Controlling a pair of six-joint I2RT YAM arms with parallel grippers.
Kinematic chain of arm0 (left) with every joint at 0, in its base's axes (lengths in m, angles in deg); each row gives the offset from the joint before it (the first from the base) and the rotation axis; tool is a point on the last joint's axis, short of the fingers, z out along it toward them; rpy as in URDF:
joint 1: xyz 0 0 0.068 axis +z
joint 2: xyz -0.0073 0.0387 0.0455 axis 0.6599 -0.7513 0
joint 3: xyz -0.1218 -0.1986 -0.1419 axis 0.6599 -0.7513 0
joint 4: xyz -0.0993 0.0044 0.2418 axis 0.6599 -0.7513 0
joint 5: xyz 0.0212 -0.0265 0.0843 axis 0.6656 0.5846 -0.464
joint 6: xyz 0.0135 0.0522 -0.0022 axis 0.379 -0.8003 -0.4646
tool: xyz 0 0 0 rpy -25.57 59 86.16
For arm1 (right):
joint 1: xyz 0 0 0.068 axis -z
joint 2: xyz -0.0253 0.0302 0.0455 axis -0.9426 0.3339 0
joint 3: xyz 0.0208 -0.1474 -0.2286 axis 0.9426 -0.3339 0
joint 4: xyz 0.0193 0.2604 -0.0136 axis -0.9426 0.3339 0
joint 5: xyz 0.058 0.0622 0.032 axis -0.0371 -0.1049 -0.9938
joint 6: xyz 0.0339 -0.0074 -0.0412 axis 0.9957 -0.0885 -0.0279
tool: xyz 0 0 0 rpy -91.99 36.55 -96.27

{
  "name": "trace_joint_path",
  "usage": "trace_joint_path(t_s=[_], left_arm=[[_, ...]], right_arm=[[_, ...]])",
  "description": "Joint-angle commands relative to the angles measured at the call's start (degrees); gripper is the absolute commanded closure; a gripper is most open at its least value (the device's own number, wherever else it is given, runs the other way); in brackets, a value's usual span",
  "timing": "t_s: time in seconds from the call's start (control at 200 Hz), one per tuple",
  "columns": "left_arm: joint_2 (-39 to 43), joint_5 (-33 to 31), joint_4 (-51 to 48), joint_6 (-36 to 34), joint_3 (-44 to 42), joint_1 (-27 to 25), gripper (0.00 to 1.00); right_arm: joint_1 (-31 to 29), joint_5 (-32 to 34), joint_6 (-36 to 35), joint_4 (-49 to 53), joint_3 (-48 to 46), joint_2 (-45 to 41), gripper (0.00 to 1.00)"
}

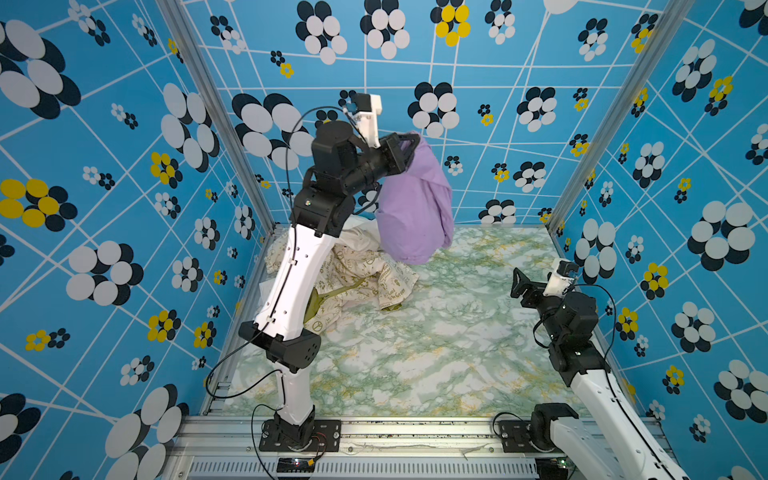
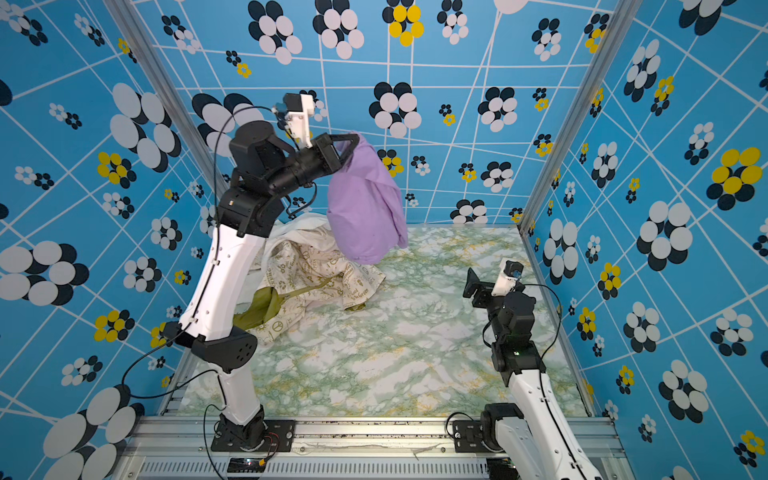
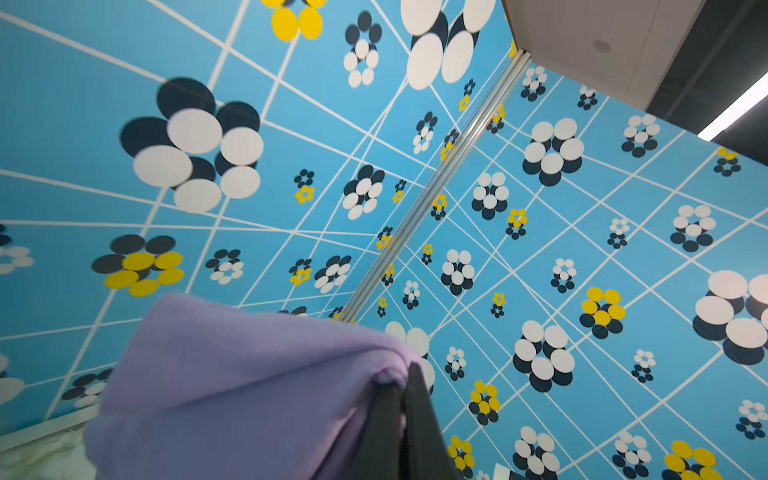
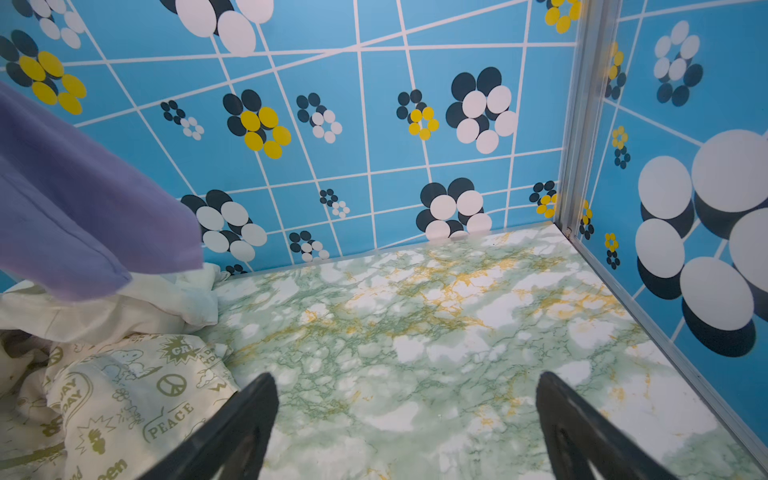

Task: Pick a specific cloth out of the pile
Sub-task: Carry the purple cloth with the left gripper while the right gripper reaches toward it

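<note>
Lavender cloth point(image 1: 415, 199) hangs lengthwise straight below the left pincer point(image 1: 410, 143), which is pinching its top fold, lower end near the pile point(image 1: 365, 270) on the counter point(image 1: 436, 353), contact not discernible; right pincer point(image 1: 524, 286), spread and empty, stands well apart, so the left arm is nearer.

I'm looking into a lab test booth: blue flower-print walls point(image 1: 457, 62), aluminium corner posts point(image 1: 220, 124), a marble-patterned tabletop point(image 1: 436, 353), a slotted metal rail point(image 1: 415, 428) in front.

Left tool point(image 1: 412, 139) clamped (right tool point(image 4: 407, 382) wide)
</note>
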Motion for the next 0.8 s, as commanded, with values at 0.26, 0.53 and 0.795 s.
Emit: trace_joint_path(t_s=[0.26,0.53,0.795], left_arm=[[-18.3,-3.0,-5.5,-9.9,1.3,-13.0,0.53],[-8.9,-14.0,-16.0,-21.1,-12.1,-14.0,0.01],[26.1,-21.6,12.4,-17.3,-64.7,-12.3,0.01]], right_arm=[[0.2,5.9,-0.3,8.4,3.0,-5.3,0.01],[0.2,3.7,-0.6,12.0,4.7,-3.3,0.01],[0.1,-7.4,1.1,15.2,9.7,6.7,0.03]])
